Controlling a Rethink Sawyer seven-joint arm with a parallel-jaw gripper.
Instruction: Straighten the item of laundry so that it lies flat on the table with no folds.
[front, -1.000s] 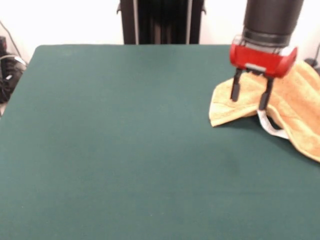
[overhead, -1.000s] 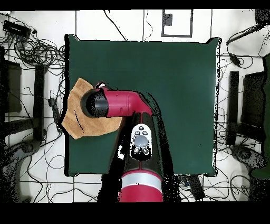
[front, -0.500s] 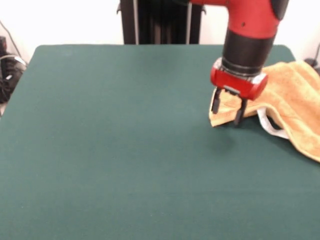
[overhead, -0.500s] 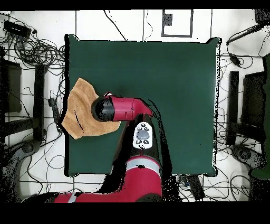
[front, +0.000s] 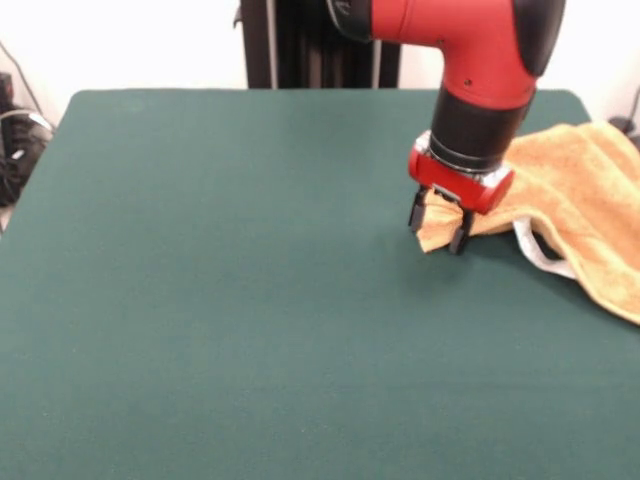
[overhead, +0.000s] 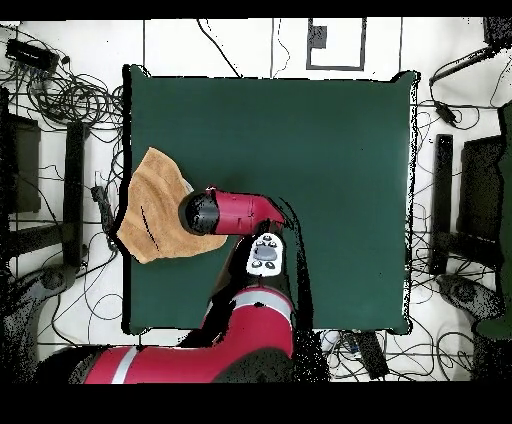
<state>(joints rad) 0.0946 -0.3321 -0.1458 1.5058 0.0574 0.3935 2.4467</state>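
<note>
One golden-orange towel (front: 575, 190), rumpled at surface (front: 220, 300) edge, partly overhanging. Claw (front: 439, 226) down at its inner corner, fingers fully apart astride the tip. White tag (front: 540, 250) close beside.

Bright, even light fills the front view; the wall behind the table's (front: 220, 300) far edge is washed out to near white. Shadows are soft: a faint dark patch lies on the green top just below the gripper (front: 438, 225), and a thin one runs under the near hem of the hand towel (front: 590, 210). The red arm housing carries a mild sheen, with no hard glare. Focus is slightly soft throughout, and the felt shows no texture. From overhead the table top reads as a flat, uniform dark green, and the pale floor around it is evenly lit.
</note>
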